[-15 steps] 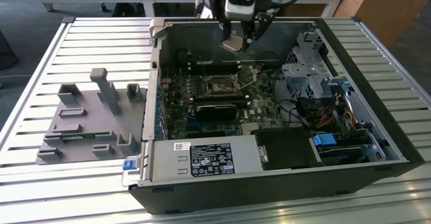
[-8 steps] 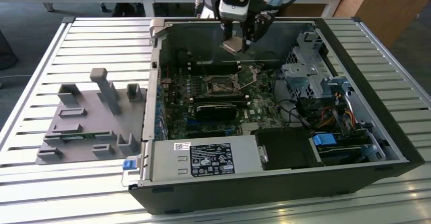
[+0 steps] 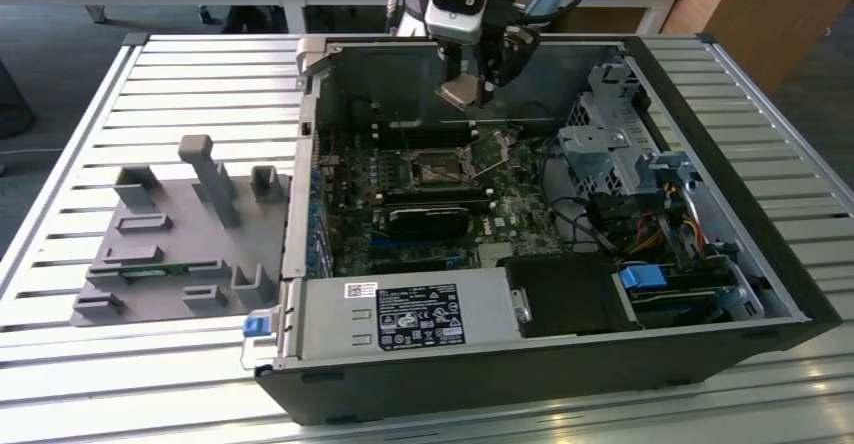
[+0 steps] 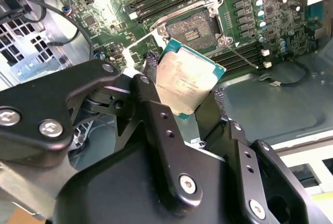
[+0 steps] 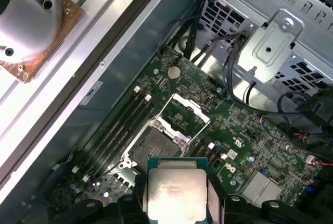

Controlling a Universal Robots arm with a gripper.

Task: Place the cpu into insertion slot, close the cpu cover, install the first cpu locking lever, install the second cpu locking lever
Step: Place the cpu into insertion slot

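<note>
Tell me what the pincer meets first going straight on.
Probably the open slot: the pincer, shut on the cpu, points at it in the second wrist view. Depth is unclear.

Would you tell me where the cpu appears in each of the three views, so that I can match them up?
Exterior view: cpu held in the gripper, in the air over the open case.
Second wrist view: cpu tilted in the gripper, close to the slot.
First wrist view: cpu face-on in the gripper, next to the slot.
Shared landmark: the empty slot on the green board.
</note>
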